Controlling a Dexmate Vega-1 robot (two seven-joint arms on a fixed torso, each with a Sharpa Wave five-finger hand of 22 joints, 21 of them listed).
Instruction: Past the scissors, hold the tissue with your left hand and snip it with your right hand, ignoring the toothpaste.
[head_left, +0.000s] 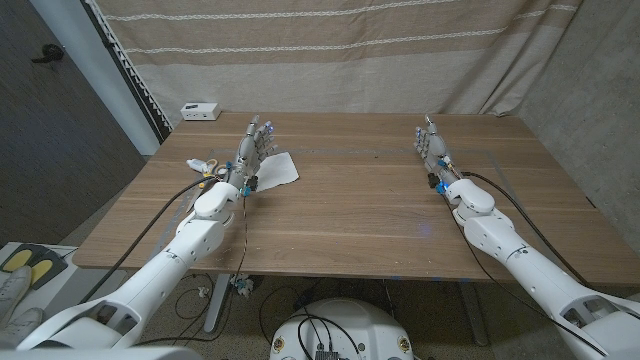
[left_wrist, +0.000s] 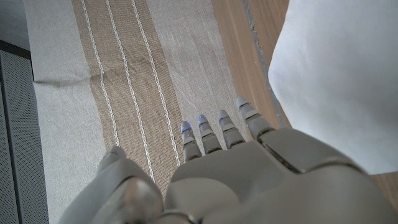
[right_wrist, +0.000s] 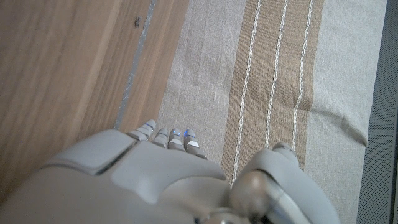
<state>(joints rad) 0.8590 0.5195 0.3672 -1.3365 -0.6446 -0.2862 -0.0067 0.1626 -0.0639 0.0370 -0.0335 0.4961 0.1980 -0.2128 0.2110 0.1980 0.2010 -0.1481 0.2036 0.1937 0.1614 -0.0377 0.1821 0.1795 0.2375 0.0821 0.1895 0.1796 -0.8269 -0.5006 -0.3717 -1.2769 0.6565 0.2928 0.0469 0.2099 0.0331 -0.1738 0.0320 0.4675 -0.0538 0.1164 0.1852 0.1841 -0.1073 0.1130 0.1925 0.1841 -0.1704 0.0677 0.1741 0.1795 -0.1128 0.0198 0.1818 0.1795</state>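
Note:
A white tissue lies on the wooden table at the back left, and it shows again in the left wrist view as a white sheet. My left hand stands just left of the tissue with its fingers stretched toward the curtain, holding nothing. That hand's fingers are straight and apart in the wrist view. Scissors with yellow and blue on the handles lie left of that arm, near the table's left edge. My right hand stands far right, fingers extended, empty; the right hand also shows from behind against the striped curtain.
A small white box sits at the back left corner. A striped beige curtain hangs right behind the table's far edge. A dark cable trails along my left arm.

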